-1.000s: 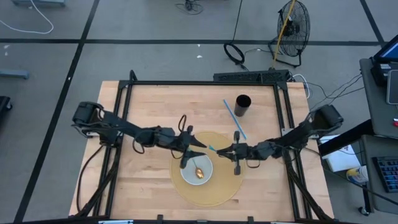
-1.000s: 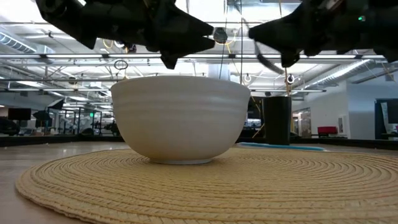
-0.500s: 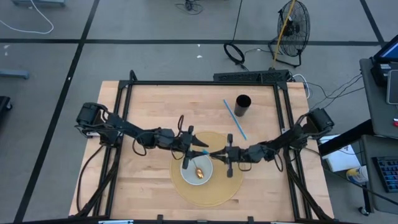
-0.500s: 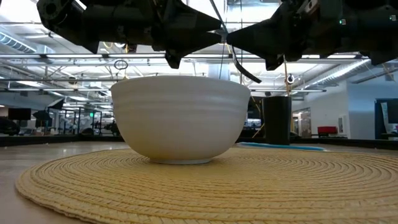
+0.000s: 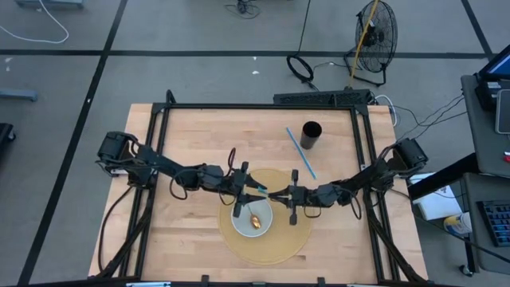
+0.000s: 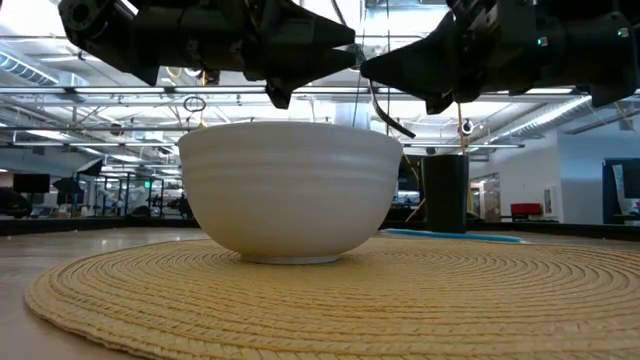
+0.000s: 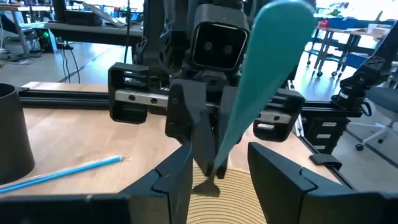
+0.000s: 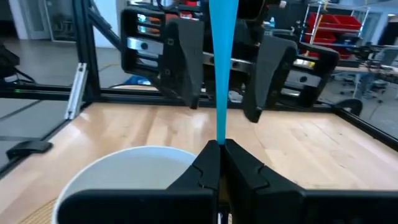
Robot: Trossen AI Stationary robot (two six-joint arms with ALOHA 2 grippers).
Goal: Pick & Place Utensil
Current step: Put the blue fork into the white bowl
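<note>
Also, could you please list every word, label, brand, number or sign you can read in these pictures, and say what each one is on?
None can be read.
The white bowl, the woven mat, the black cup and the teal utensil show no print.
In the room behind the table, shown in the low view and the wrist views, any signs are too small or blurred to read.

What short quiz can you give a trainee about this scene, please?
1. True or false: the right gripper is shut on the teal utensil.
2. The left gripper, which faces it above the bowl, is: A) open beside the utensil; B) shut on the bowl's rim; C) resting on the table.
3. Fill in: the white bowl stands on a round woven ____.

Key: 1 true; 2 A; 3 mat.
</note>
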